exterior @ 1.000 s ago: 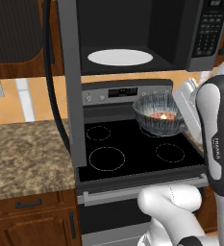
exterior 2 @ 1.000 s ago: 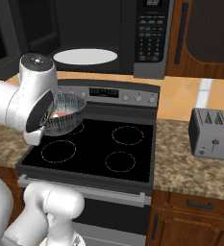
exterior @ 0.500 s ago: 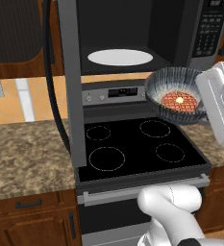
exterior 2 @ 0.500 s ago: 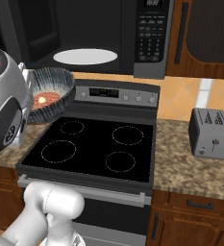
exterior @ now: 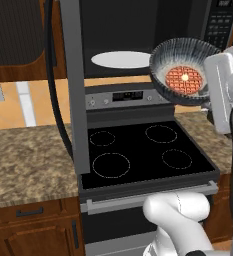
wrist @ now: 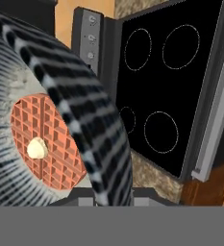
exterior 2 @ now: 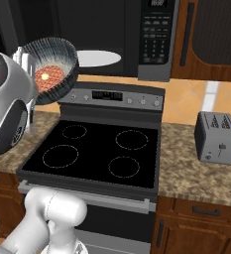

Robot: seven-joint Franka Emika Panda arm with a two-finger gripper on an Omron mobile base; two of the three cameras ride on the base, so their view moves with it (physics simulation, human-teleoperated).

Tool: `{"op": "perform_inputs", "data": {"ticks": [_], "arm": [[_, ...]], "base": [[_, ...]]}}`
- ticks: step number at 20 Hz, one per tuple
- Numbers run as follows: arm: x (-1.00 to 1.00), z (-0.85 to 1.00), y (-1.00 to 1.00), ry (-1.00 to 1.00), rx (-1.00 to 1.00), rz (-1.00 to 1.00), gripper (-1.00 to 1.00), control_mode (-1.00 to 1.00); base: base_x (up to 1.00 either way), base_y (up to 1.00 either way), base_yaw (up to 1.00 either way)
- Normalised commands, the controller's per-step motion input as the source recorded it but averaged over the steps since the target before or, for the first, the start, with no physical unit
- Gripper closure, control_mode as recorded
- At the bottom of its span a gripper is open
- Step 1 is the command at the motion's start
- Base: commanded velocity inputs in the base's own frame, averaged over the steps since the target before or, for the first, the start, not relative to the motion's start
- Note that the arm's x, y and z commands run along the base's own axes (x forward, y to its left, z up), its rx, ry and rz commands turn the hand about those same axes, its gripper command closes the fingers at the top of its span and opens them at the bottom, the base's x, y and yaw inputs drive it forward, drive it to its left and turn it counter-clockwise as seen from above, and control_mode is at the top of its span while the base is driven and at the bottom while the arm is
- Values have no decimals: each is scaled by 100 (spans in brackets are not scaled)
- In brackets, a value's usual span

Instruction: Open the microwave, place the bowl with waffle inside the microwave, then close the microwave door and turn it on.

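Left base view puts the bowl in the air above the right rear of the stove, level with the open microwave and just to the right of its white turntable. The waffle lies inside, pale centre showing. The bowl is tipped steeply, its mouth turned toward the cameras (a tilt that could let the waffle slide, in my judgement), probably because the gripper grasps its rim from the right side. It sits at cavity height, I judge, so that it can go straight in onto the turntable.

The microwave door stands swung out to the left, edge-on, leaving the opening free.

From the hand view, the ribbed wall rises close in front of the camera. The fingers are narrowly parted and pinch the bowl's rim, though the tips themselves are hidden.

A toaster stands well apart on the right counter.
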Motion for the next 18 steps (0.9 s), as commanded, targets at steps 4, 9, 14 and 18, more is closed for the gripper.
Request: {"op": "perform_inputs", "data": {"ticks": [4,9,14,18], "arm": [[100,0,0,0,0,0,100,-100],[75,1,17,0,0,0,100,-100],[70,10,25,5,0,0,100,-100],[78,19,20,5,0,0,100,-100]], "base": [[0,0,0],[0,0,0],[0,0,0],[0,0,0]]}}
